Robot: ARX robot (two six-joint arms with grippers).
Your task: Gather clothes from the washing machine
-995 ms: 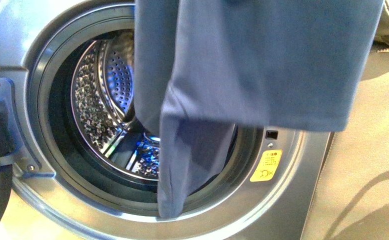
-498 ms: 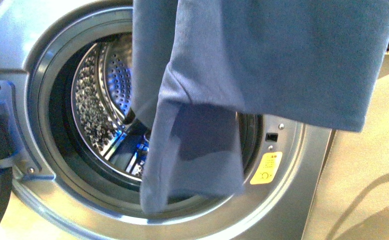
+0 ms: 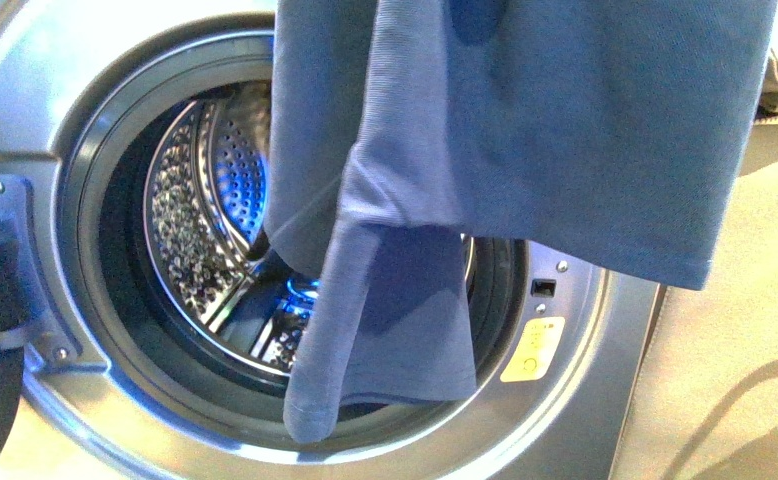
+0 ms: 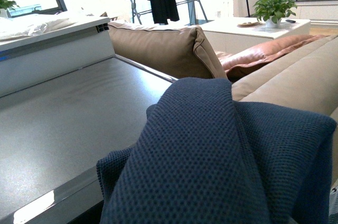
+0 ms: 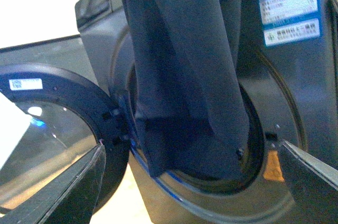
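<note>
One slate-blue garment (image 3: 525,130) hangs before the washing machine (image 3: 585,400) opening, the visible drum (image 3: 195,220) bare, so only carrying it off seems left; right fingers (image 5: 68,182) spread empty, left fingers hidden under cloth, grip untellable.

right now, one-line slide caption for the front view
Slate-blue garment hangs before the open washing machine, its steel drum showing.

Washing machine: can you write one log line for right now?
blue garment: hanging in front of drum | washing machine: door open | right end effector: open, empty
</note>
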